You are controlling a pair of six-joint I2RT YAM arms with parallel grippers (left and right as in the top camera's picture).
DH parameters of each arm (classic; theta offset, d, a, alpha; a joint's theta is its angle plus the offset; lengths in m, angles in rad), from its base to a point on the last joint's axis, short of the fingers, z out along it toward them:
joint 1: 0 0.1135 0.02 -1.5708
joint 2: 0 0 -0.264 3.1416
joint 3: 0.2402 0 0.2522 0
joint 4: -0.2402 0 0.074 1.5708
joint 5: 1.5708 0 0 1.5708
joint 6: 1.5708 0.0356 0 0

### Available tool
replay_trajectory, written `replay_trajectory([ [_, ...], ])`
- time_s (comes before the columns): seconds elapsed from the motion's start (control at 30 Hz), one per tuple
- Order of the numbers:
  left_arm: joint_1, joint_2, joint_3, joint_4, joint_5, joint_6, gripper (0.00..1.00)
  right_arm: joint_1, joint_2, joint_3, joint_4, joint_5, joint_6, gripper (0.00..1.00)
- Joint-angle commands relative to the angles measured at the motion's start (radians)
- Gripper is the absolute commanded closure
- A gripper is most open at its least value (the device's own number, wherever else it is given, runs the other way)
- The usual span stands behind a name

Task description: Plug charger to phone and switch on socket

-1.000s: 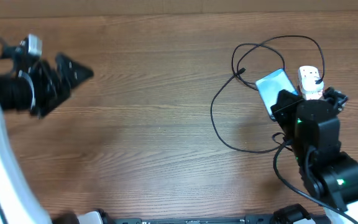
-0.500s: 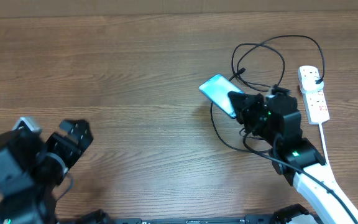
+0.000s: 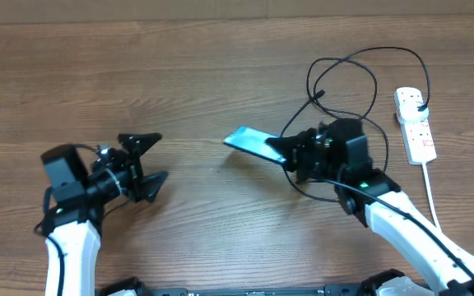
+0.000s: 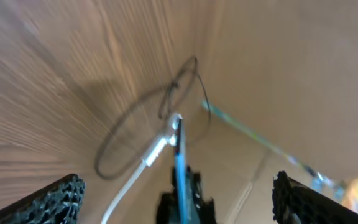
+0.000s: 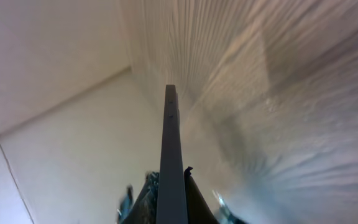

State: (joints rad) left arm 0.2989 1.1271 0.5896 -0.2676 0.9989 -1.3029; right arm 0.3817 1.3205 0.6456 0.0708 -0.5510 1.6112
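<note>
My right gripper (image 3: 286, 151) is clamped on one end of the phone (image 3: 248, 141). I have carried it away from the socket (image 3: 413, 123) toward the middle of the worktop (image 3: 188, 74), lifted and tilted. My left gripper (image 3: 150, 159) has swung in to face it, jaws apart and empty. The charger (image 3: 336, 70) lies looped behind my right wrist, not yet plugged into the phone.

The right gripper (image 3: 285, 151) grips the phone (image 3: 249, 141); the left gripper (image 3: 148, 156) gapes.
</note>
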Motion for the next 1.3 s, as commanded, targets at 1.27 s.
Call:
replay_trajectory([
  [1.27, -0.405, 0.095, 0.002, 0.384, -0.129, -0.433, 0.31, 0.25, 0.051, 0.011, 0.258, 0.234, 0.093, 0.96],
])
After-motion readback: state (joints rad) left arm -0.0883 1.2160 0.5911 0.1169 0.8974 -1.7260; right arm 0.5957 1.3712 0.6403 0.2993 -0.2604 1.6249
